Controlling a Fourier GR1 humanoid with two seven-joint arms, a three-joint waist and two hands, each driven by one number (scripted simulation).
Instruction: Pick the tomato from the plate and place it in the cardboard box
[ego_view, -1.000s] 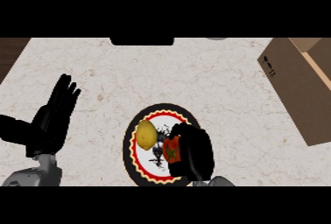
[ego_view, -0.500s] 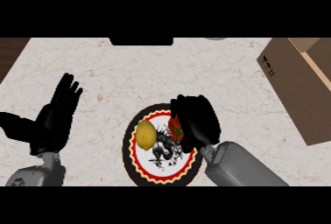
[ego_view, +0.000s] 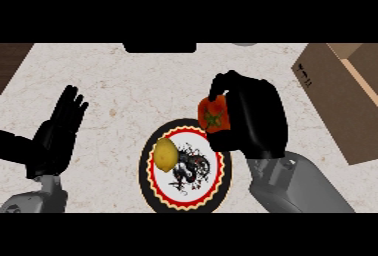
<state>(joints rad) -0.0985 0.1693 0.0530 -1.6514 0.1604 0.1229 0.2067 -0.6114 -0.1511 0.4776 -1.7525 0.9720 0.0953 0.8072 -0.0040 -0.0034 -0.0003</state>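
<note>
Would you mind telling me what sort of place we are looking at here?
Probably a kitchen counter: a pale marbled countertop bears a decorated plate holding a yellow fruit. The right robot hand holds a tomato, and a cardboard box stands at the right.

the right hand (ego_view: 251, 117) has lifted the tomato (ego_view: 214, 114) off the plate (ego_view: 159, 192)

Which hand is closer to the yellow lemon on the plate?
The right hand. It is just up and to the right of the lemon, fingers curled around the tomato. The left hand rests open, farther off, at the view's left.
</note>
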